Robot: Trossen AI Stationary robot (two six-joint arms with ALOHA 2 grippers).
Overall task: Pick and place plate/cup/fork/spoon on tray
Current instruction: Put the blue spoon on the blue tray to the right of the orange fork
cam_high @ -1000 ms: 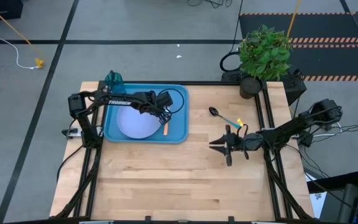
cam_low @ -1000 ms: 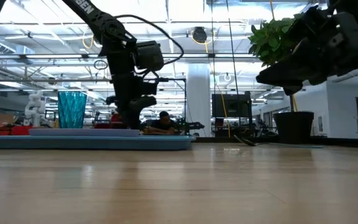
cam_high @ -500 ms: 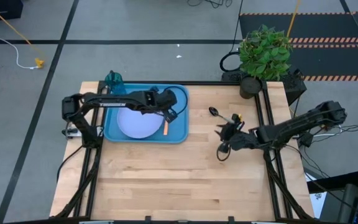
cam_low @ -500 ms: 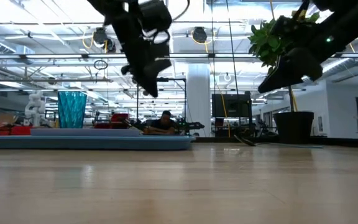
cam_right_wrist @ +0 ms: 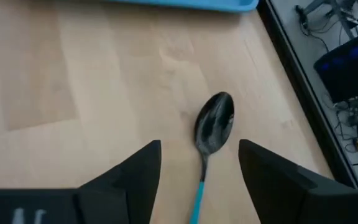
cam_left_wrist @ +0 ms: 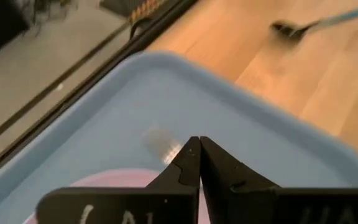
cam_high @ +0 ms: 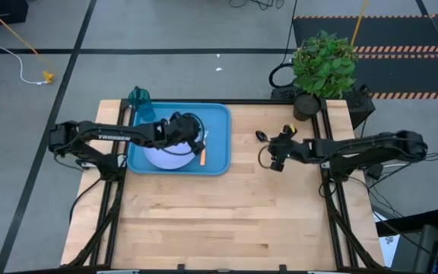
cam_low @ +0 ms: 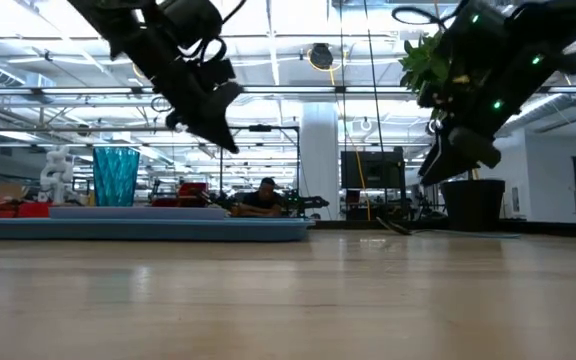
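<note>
Spoon [cam_right_wrist: 214, 127] lying on bare table [cam_high: 226, 221] right of tray [cam_high: 219, 156], right gripper [cam_right_wrist: 199, 163] above it with fingers [cam_right_wrist: 135, 171] apart, left gripper [cam_left_wrist: 197, 144] pinched together over plate [cam_high: 166, 158], fork [cam_high: 201, 156] beside plate, cup [cam_high: 138, 97] and potted plant [cam_high: 322, 65] behind.

Bare wood around the spoon [cam_right_wrist: 214, 122]

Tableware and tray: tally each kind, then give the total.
Plate: 1
Cup: 1
Fork: 1
Spoon: 1
Tray: 1
Total: 5
</note>
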